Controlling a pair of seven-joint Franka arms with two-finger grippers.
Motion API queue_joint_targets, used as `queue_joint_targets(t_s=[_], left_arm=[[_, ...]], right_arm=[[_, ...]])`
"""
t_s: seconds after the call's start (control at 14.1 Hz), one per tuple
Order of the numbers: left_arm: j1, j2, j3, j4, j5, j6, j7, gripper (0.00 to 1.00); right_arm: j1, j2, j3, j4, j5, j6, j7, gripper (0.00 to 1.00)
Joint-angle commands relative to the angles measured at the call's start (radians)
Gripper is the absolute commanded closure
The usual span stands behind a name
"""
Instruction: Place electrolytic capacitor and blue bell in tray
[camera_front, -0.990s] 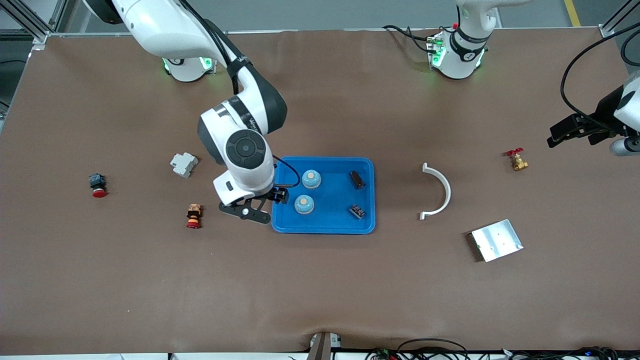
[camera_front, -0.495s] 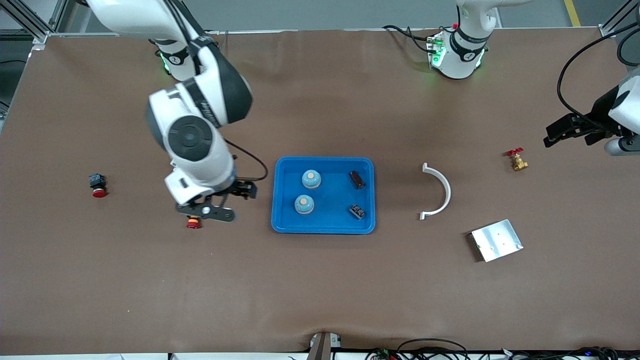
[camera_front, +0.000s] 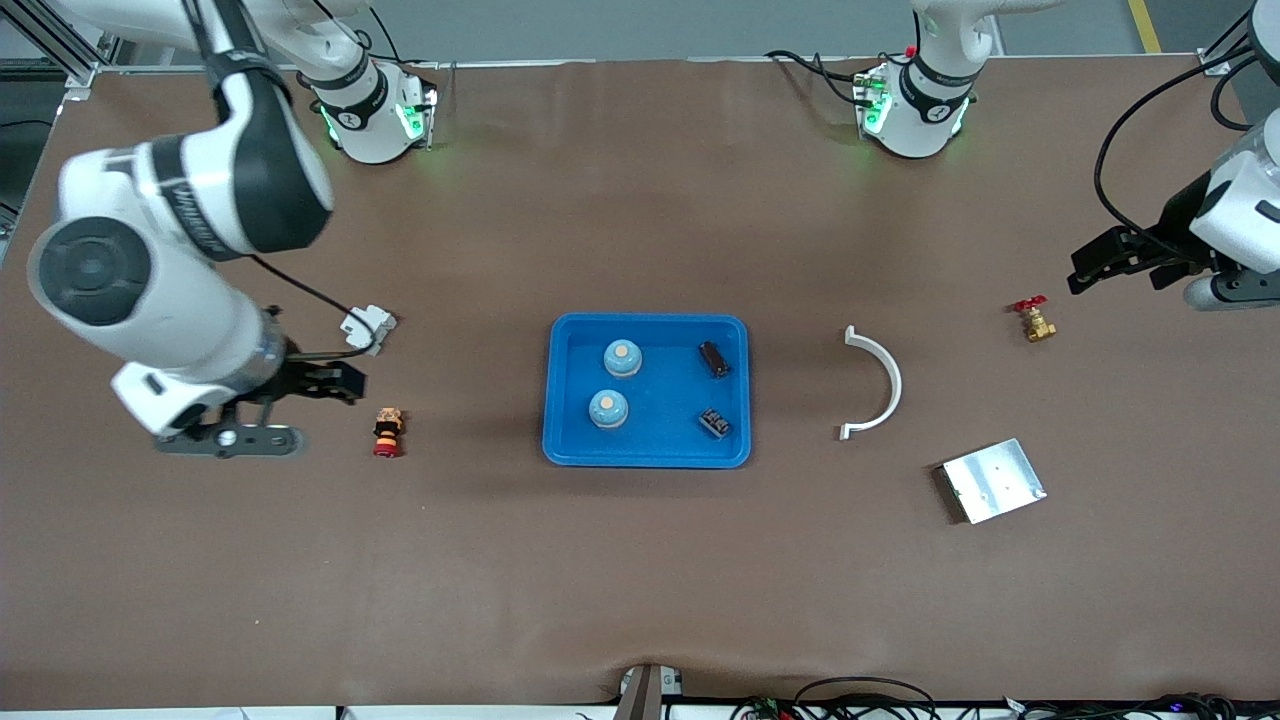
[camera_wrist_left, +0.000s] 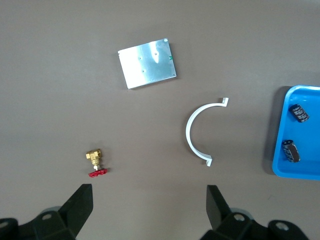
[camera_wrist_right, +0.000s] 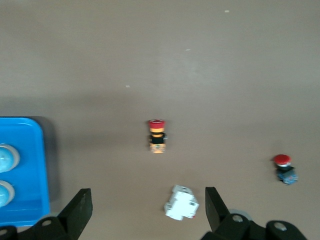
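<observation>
The tray (camera_front: 646, 392) held two blue bells (camera_front: 621, 358) (camera_front: 608, 408) and two capacitors (camera_front: 713, 359) (camera_front: 713, 423); placement looked complete, nothing apparently left to move. The right end effector (camera_front: 300, 405) hung wide open and empty over the bench near a red push-button (camera_front: 386, 431). The left end effector (camera_front: 1125, 262), open and empty, waited above the brass valve (camera_front: 1034, 319).

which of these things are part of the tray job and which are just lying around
Job: tray; two blue bells and two capacitors, all in the tray.

Lying about: white arc, metal plate, brass valve, white breaker, striped red button.
</observation>
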Motion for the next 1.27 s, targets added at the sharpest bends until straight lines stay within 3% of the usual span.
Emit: queue_joint_targets(t_s=[0.0, 0.21, 0.42, 0.57, 0.78, 1.2], left_arm=[[0.005, -0.064, -0.017, -0.036, -0.017, -0.007, -0.008, 0.0], [0.01, -0.078, -0.023, -0.039, -0.026, 0.001, -0.006, 0.0], [0.01, -0.072, -0.022, -0.012, -0.017, 0.013, -0.005, 0.0], [0.011, -0.055, -0.014, 0.025, -0.019, 0.015, -0.003, 0.0], [0.011, -0.036, -0.008, 0.056, -0.002, 0.008, -0.006, 0.0], [0.019, -0.049, -0.008, 0.065, 0.001, -0.014, 0.002, 0.0]], right_arm=[[-0.046, -0.051, 0.016, -0.031, 0.013, -0.041, -0.053, 0.0], [-0.13, -0.063, 0.02, -0.029, 0.023, -0.057, -0.144, 0.0], [-0.231, -0.075, 0.016, -0.029, 0.121, -0.042, -0.263, 0.0], [-0.276, -0.077, 0.016, -0.029, 0.139, -0.042, -0.268, 0.0], [-0.276, -0.123, 0.013, -0.04, 0.135, -0.058, -0.255, 0.0], [-0.275, -0.247, 0.014, -0.164, 0.143, -0.057, -0.212, 0.0]])
